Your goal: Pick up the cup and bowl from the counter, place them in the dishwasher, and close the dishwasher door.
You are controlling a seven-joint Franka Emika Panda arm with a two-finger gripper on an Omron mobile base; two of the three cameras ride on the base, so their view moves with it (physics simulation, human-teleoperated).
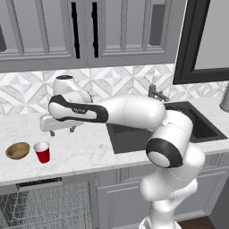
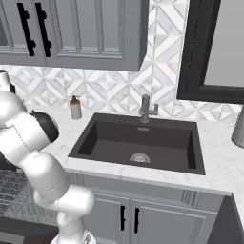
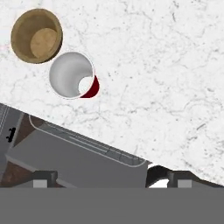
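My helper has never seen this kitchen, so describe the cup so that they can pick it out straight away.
Start at the black sink in the white marble counter and look left along the worktop, above the open dishwasher. Two small things stand side by side there. The cup is the red tapered one with a white rim, nearer the sink; its neighbour is a shallow golden-brown bowl.

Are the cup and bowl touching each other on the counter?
Apart. The left base view shows a strip of white counter between the cup and the bowl.
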